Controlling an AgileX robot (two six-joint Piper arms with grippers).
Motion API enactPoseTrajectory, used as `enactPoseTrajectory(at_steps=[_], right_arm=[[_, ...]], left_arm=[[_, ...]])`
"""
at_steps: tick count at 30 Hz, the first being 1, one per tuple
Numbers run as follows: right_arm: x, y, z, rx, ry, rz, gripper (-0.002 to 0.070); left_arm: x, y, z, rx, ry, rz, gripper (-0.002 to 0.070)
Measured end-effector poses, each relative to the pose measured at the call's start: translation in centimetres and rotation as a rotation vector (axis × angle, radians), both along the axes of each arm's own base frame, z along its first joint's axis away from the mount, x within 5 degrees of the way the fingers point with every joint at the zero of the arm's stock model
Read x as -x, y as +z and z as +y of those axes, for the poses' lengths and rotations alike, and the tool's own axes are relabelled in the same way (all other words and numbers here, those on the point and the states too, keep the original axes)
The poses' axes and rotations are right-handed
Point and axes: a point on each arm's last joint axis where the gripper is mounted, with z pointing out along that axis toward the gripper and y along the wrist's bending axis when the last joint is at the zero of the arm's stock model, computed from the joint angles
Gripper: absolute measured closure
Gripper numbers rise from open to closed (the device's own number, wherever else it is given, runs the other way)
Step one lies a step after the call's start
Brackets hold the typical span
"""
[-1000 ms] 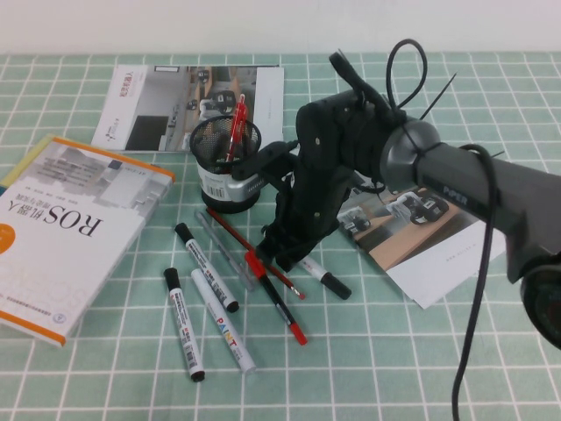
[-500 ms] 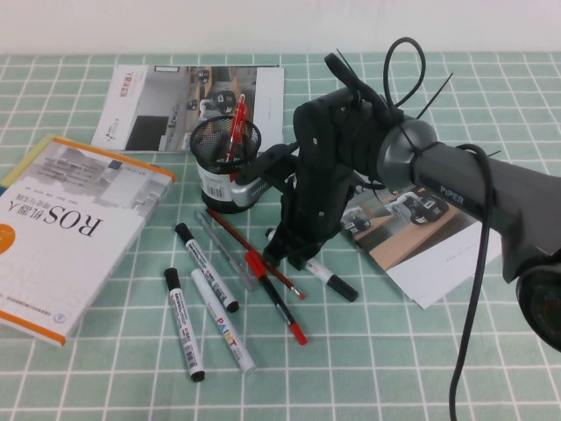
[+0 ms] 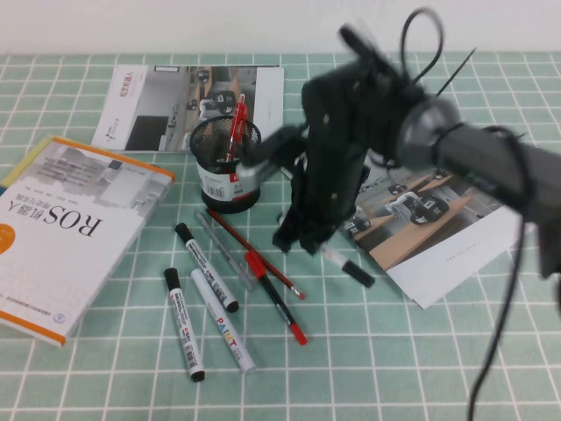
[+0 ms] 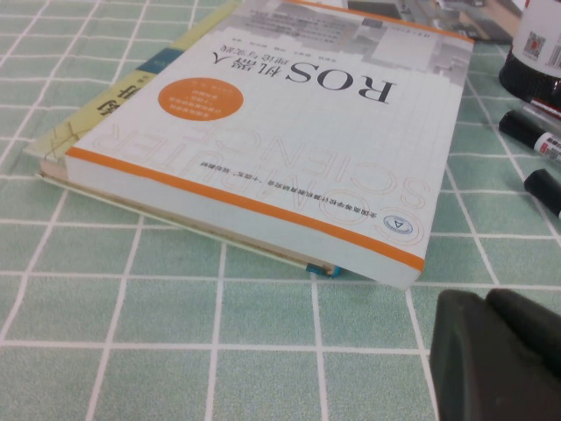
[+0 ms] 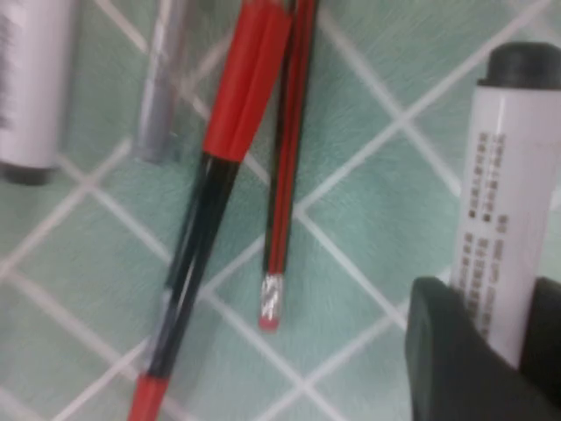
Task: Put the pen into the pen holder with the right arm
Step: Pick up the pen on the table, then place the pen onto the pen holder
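The right pincer [image 3: 302, 244] has lifted, raising the white-barrelled black-capped marker pen [image 3: 348, 266], clamped between its fingers [image 5: 456, 351]; the left pincer's [image 4: 500, 351] opening is indiscernible.

Green tiled tabletop [image 3: 412, 368]. Near left edge: ROS book [image 3: 70, 228] lying flat. Toward far edge: open brochure [image 3: 188, 105]. Just in front of it, black mesh pen holder [image 3: 225, 162] standing upright. Mid-tabletop cluster: three white markers [image 3: 206, 267] side by side, clear pen [image 3: 226, 248], red-black pen [image 3: 273, 298], red pencil [image 3: 254, 253]. Toward right edge: second brochure [image 3: 438, 250] lying flat. Pen [image 3: 349, 266] beside it, whether it rests on the surface unclear.
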Motion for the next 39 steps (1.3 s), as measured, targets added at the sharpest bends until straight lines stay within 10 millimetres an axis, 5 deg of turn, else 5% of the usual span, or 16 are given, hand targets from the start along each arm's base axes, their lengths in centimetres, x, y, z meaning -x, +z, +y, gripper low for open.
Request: enactPoseTrajectory(at_steps=[7, 12, 17, 23, 32, 39], right_arm=[[3.2, 8.2, -2.1, -0.135, -0.035, -0.085, 0.0547], [6.3, 10.7, -4.9, -0.228, -0.059, -0.182, 0.0547], [7.9, 10.7, -6.0, -0.523, -0.123, -0.463, 0.0547], [7.7, 8.1, -6.3, -0.757, -0.224, -0.736, 0.0547], [5.8, 7.6, -4.2, -1.103, -0.194, -1.055, 0.0547], [2.4, 5.5, -1.1, -1.175, -0.151, -1.074, 0.0548]], left_arm=[[0.0, 0.0, 0.0, 0.0, 0.0, 0.0, 0.0679], [0.0, 0.0, 0.0, 0.0, 0.0, 0.0, 0.0679], [0.0, 0.0, 0.0, 0.0, 0.0, 0.0, 0.0679], [0.0, 0.0, 0.0, 0.0, 0.0, 0.0, 0.0679], [0.0, 0.0, 0.0, 0.0, 0.0, 0.0, 0.0679], [0.0, 0.0, 0.0, 0.0, 0.0, 0.0, 0.0679]])
